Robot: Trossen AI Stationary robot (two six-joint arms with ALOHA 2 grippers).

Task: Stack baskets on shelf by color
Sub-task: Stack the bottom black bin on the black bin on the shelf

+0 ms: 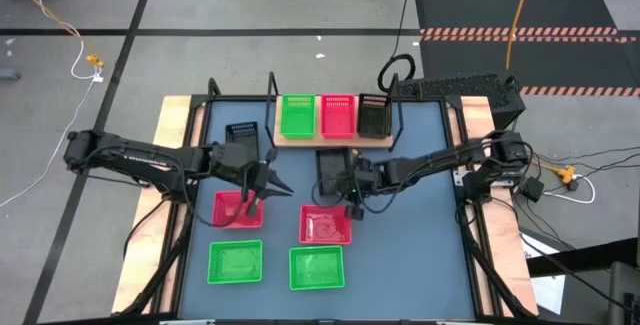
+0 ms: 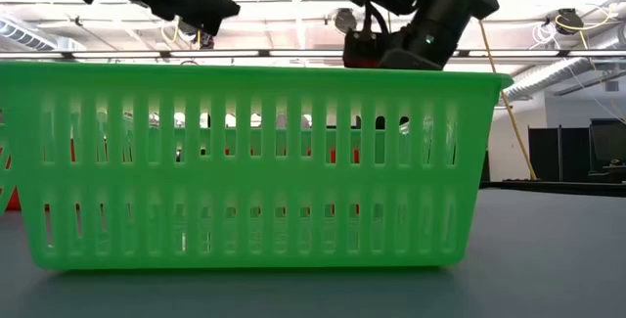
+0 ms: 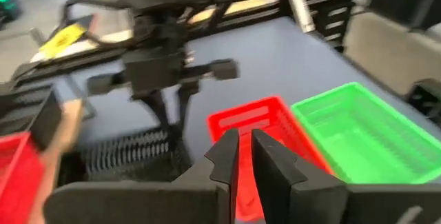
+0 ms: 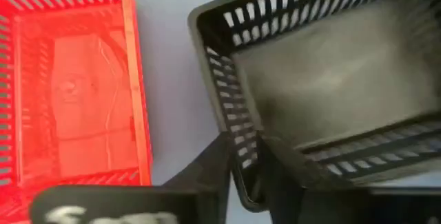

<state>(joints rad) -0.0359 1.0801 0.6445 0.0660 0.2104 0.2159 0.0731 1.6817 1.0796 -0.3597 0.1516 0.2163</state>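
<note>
The shelf [image 1: 333,141] at the table's far side carries one green [image 1: 297,115], one red [image 1: 337,115] and one black basket [image 1: 373,116]. Another black basket [image 1: 242,133] lies left of it. Two red baskets [image 1: 235,210] [image 1: 325,227] and two green ones [image 1: 236,262] [image 1: 316,268] sit on the near half. My right gripper [image 1: 351,198] is slightly open at a third black basket [image 1: 331,168] in front of the shelf. My left gripper [image 1: 258,203] [image 3: 244,151], its fingers almost together, hangs over the left red basket's right edge. My right gripper [image 4: 247,172] is at the black basket's wall close to a corner [image 4: 231,131]. One finger [image 4: 213,169] is outside the wall and one [image 4: 282,176] inside the basket. The fingers come from above, slanting from the table's right. The basket lies flat on the table. My left gripper: I cannot tell whether it touches the red basket below it.
In the low view a green basket [image 2: 264,161] fills the foreground, with both arms above it. The shelf's black rod frame [image 1: 272,90] rises at its ends. Bare tabletop [image 1: 420,245] lies to the right of the near baskets.
</note>
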